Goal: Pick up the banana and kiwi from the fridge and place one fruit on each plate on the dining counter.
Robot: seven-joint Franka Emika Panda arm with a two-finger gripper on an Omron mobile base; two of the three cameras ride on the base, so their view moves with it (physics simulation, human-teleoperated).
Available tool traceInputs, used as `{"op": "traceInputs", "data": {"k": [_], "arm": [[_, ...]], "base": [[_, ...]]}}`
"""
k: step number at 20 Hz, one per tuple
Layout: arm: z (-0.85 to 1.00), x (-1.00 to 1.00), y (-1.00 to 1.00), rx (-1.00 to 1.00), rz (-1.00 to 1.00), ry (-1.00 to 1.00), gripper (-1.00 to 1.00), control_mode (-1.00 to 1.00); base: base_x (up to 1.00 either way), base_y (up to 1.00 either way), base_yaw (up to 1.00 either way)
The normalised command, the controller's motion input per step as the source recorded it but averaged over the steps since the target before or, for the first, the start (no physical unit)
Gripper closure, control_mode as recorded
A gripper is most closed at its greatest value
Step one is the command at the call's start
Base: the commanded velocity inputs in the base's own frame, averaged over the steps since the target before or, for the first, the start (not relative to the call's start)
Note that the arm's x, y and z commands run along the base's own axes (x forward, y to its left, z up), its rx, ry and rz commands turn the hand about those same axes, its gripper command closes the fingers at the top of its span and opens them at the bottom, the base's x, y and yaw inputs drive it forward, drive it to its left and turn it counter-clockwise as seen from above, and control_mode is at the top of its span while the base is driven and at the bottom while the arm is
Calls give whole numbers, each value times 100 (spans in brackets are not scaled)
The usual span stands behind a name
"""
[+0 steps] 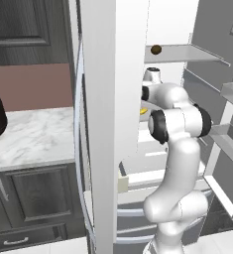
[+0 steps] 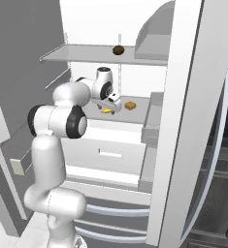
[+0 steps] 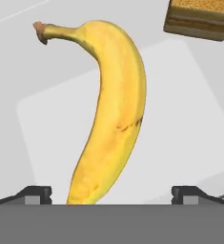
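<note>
The gripper [image 3: 111,193] is hovering spread over the banana [image 3: 111,114], bright yellow, brown-flecked; a tan cube [image 3: 201,18] is sitting clear at one o'clock.

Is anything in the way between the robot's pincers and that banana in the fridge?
No. In the hand view the banana lies directly between the open gripper's fingertips, with nothing between them and the fruit.
</note>
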Motion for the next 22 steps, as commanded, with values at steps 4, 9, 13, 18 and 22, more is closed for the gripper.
{"op": "traceInputs", "data": {"k": [4,9,13,18,22], "arm": [[-2,33,0,0,0,0,-100,-100],[-13,31,0,0,0,0,-100,-100],[-25,12,0,0,0,0,-100,-100],[-40,0,0,0,0,0,100,-100],[-24,0,0,0,0,0,100,-100]], "base": [[0,0,0],[0,0,0],[0,0,0],[0,0,0],[0,0,0]]}}
